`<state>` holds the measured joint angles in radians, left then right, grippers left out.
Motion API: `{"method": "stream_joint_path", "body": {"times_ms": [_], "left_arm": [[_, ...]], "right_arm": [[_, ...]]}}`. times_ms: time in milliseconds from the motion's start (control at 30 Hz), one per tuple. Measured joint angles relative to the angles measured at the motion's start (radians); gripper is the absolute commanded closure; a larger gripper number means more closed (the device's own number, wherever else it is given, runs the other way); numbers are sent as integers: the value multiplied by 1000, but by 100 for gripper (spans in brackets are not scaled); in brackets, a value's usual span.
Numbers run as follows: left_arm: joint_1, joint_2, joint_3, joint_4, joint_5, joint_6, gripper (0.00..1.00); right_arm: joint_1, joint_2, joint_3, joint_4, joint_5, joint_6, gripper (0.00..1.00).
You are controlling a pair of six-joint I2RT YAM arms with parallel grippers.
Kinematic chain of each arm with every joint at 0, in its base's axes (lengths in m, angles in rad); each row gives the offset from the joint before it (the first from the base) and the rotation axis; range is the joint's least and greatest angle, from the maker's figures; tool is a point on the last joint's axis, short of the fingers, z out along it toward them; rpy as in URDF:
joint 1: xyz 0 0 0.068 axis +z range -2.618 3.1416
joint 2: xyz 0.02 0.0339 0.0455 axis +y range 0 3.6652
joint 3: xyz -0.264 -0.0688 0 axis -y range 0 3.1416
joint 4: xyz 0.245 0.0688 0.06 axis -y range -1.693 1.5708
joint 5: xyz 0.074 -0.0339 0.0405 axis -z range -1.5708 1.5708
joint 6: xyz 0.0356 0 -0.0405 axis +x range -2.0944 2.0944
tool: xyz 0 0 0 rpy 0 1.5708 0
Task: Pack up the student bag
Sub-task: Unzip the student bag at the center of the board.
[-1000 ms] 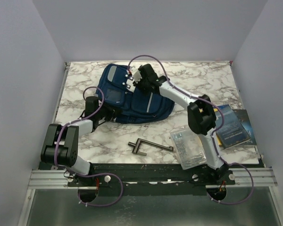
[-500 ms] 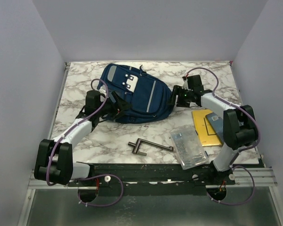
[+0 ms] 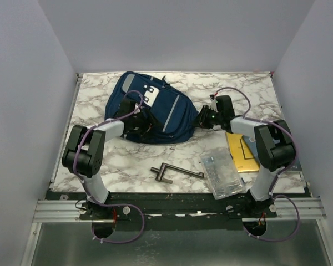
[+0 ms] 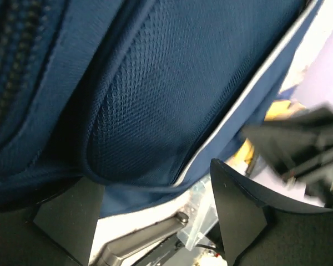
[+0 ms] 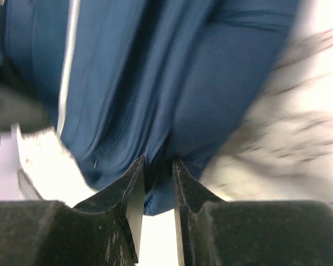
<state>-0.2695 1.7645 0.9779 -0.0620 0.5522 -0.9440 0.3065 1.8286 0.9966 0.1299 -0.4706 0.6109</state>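
Marble tabletop [image 3: 127, 160] carries the student bag [image 3: 161, 113], lying between both claws: right gripper [image 5: 157, 166] narrow, pinching its right-edge fabric; left gripper [image 4: 155, 176] wide against its near-left side.

Pinches a fold at the bag [image 5: 155, 83] edge in the right gripper [image 5: 155, 166], jaws nearly together. Shows marble table [image 5: 299, 111] at right, blurred.

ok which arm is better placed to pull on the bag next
Right, probably. The right gripper has its jaws nearly closed on a fold of the student bag at its right edge, so it can pull at once. The left gripper stands wide open against the bag's near side, gripping nothing.
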Motion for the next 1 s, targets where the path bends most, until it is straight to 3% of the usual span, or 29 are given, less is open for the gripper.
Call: {"method": "stream_joint_path", "body": {"times_ms": [167, 233, 333, 533, 633, 733, 1000], "left_arm": [[63, 156, 348, -256, -75, 171, 18], [97, 157, 389, -259, -80, 215, 15], [115, 95, 371, -269, -79, 269, 12], [108, -124, 280, -300, -64, 346, 12], [93, -191, 255, -296, -55, 375, 13], [41, -232, 218, -299, -46, 401, 13], [-288, -160, 227, -291, -63, 465, 16]], "right_arm": [[243, -68, -120, 153, 41, 105, 67], [323, -91, -152, 185, 0, 138, 52], [372, -180, -170, 102, -28, 107, 36], [208, -304, -84, -38, 28, -5, 35], [94, -312, -90, -59, 29, -10, 35], [56, -330, -165, -71, 37, -3, 35], [-42, -395, -293, -103, 111, 22, 35]]}}
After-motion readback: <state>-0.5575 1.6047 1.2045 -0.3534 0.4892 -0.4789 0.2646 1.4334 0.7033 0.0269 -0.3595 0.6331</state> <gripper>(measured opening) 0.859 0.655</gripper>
